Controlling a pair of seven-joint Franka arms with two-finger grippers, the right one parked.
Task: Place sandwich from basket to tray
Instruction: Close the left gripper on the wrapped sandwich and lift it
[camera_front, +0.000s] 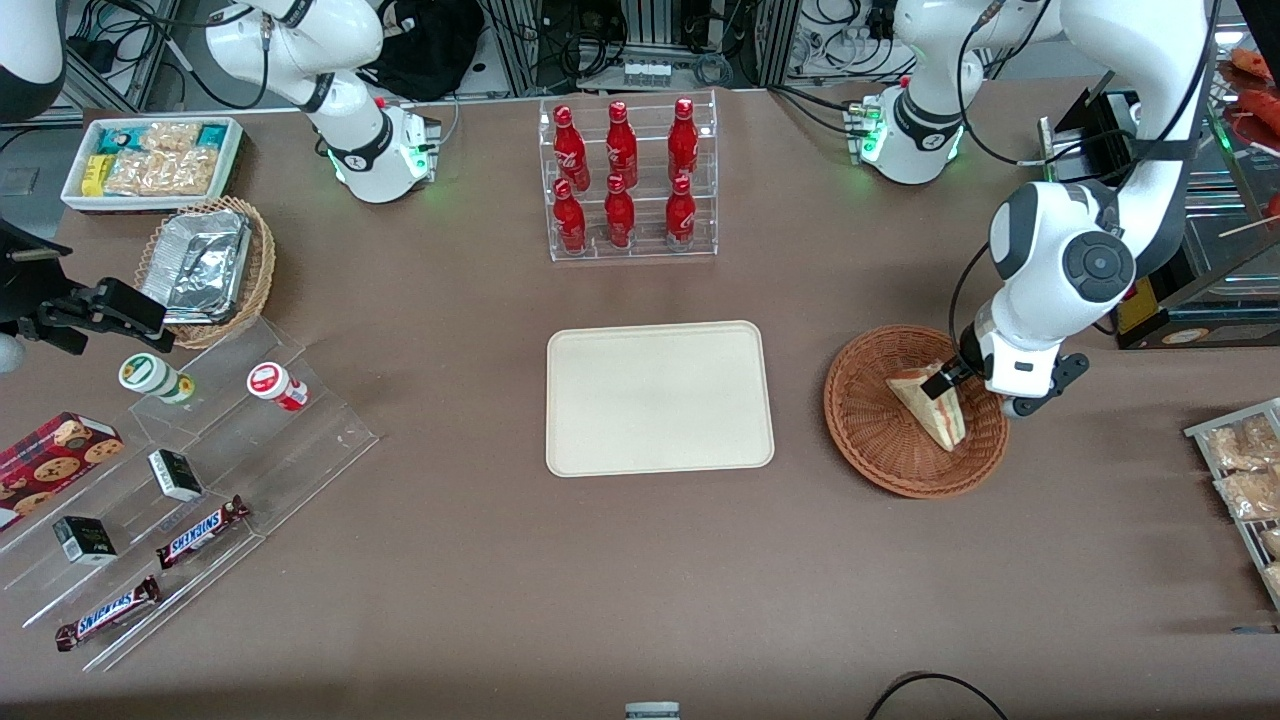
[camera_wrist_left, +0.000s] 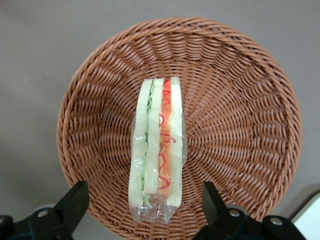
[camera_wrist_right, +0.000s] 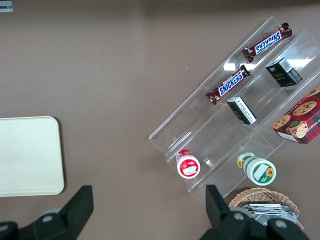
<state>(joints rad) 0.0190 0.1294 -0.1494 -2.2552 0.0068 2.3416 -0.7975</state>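
The sandwich (camera_front: 930, 407), a wrapped wedge of pale bread with red, orange and green filling, lies in the reddish-brown wicker basket (camera_front: 870, 440) toward the working arm's end of the table. In the left wrist view the sandwich (camera_wrist_left: 156, 150) lies cut edge up in the basket (camera_wrist_left: 240, 125). My gripper (camera_front: 948, 378) is still well above the sandwich. It is open (camera_wrist_left: 145, 205) and clear of the sandwich. The cream tray (camera_front: 659, 397) lies bare at the table's middle, beside the basket.
A clear rack of red bottles (camera_front: 626, 180) stands farther from the front camera than the tray. A tan basket of foil containers (camera_front: 205, 268), a white snack bin (camera_front: 152, 160) and a clear stepped display with snacks (camera_front: 170, 480) lie toward the parked arm's end. A rack of packets (camera_front: 1245, 480) sits at the working arm's end.
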